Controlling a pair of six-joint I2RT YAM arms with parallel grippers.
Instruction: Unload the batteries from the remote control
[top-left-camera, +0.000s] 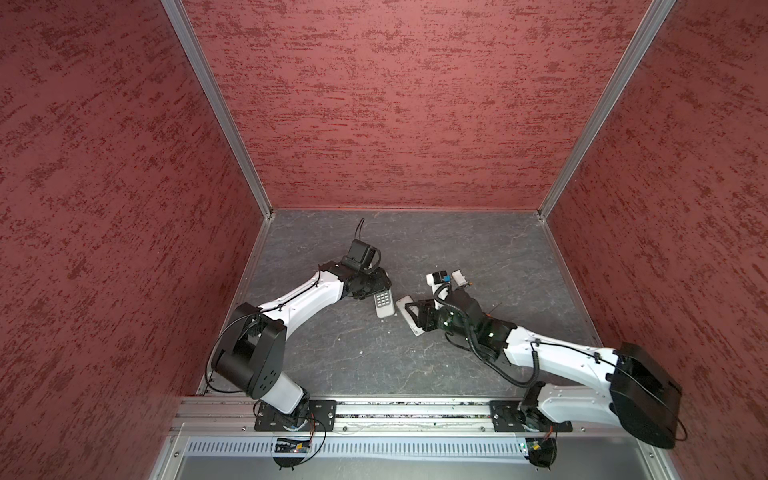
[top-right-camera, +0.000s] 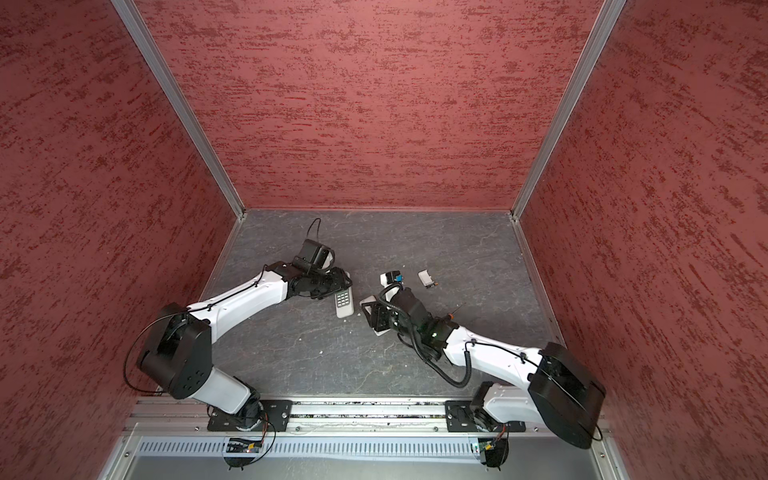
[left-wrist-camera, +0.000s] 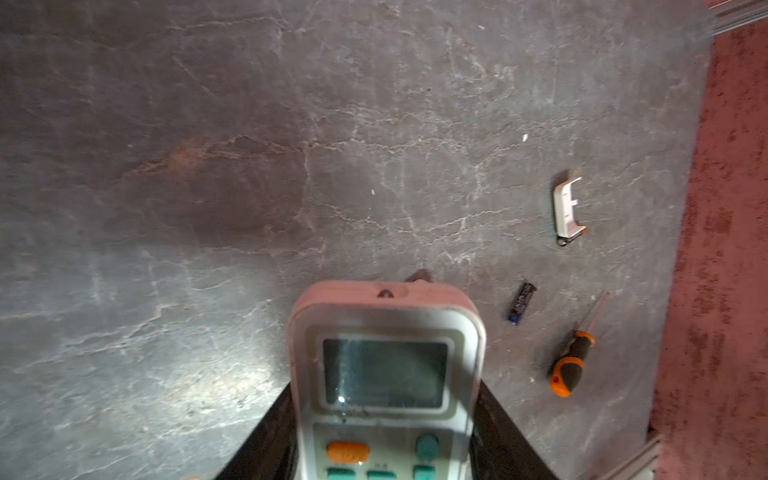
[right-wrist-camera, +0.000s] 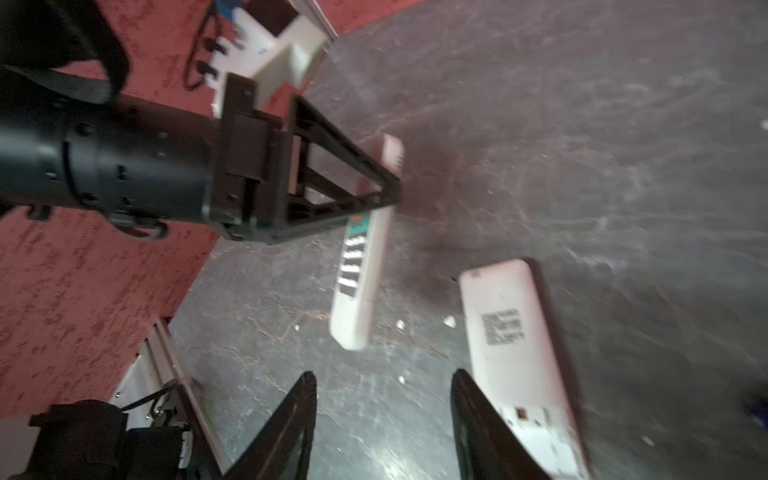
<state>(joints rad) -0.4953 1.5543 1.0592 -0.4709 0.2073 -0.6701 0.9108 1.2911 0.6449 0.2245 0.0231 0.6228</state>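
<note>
My left gripper (left-wrist-camera: 384, 384) is shut on a white remote control (left-wrist-camera: 386, 332) that has a display and orange and teal buttons. In both top views that remote (top-left-camera: 383, 306) (top-right-camera: 345, 304) sticks out from the left gripper (top-left-camera: 374, 291) toward the front. A second white remote (right-wrist-camera: 513, 332) lies face down on the grey table with its battery bay uncovered. My right gripper (right-wrist-camera: 382, 374) is part open and empty, in the air well above it. One dark battery (left-wrist-camera: 521, 303) lies loose on the table.
A white battery cover (left-wrist-camera: 567, 205) (top-right-camera: 424, 276) lies toward the back right, with a small dark object (top-right-camera: 432, 284) against it. An orange-and-black screwdriver (left-wrist-camera: 568, 365) lies by the right arm. Red walls (top-left-camera: 374, 104) close in three sides and a metal rail (top-left-camera: 395, 409) runs along the front.
</note>
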